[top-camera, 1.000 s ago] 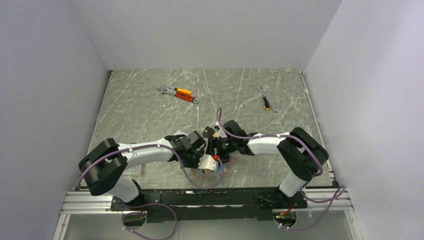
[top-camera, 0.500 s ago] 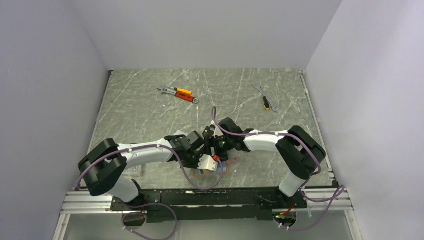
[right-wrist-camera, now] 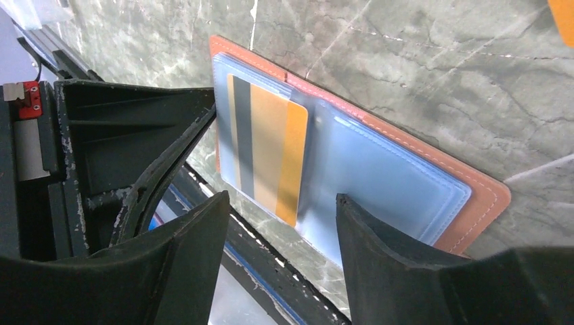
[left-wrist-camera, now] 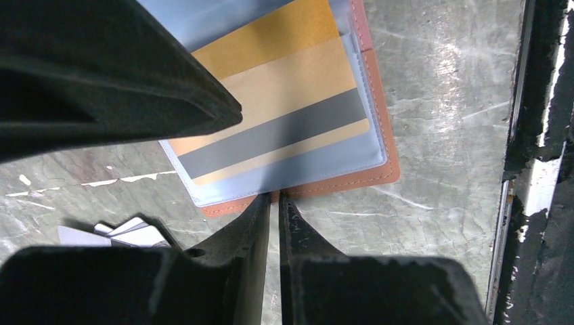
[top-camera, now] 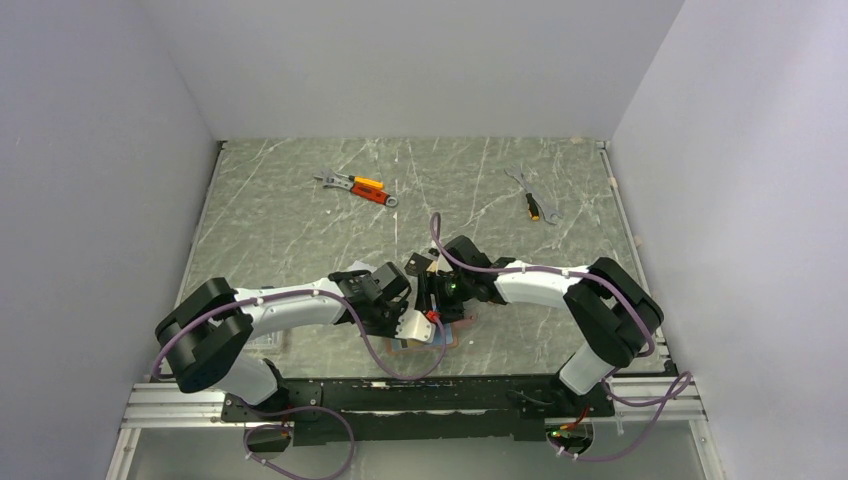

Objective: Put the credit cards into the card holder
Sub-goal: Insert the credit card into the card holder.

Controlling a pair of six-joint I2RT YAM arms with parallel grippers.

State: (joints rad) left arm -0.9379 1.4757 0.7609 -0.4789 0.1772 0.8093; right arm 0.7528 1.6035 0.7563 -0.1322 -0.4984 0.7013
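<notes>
Holds the left gripper [left-wrist-camera: 274, 198] with its fingers together, only a hairline slit between them, tips down on the leather rim of the card holder [right-wrist-camera: 386, 176]. Cannot tell whether any leather is nipped in that slit. Hangs the right gripper [right-wrist-camera: 283, 200] just above the same holder, fingers spread well apart, nothing gripped between them. Shows one dark finger of that right gripper across the upper left of the left wrist view, over part of the holder.

Has the card holder lying open and flat on the table [right-wrist-camera: 406, 61], reddish-brown leather outside and clear bluish plastic sleeves inside, close to the black rail [left-wrist-camera: 535, 169] at the table's near edge. Carries one orange-gold card [right-wrist-camera: 267, 145] with a dark grey stripe in the sleeve on the left gripper's side, the stripe toward the rim under the left tips, a brighter orange strip toward the fold.

Catches some pale flat pieces [left-wrist-camera: 125, 233] on the table just beside the holder's corner, half hidden behind the left fingers; too little to name. Catches an orange corner [right-wrist-camera: 563, 10] at the top right edge of the right wrist view, apart from the holder; likewise too little to name.

From above, has both arms bent inward, wrists meeting low over the table's near middle. Far back, well apart from all this: orange-handled tools [top-camera: 358, 187] and a wrench [top-camera: 535, 200].
</notes>
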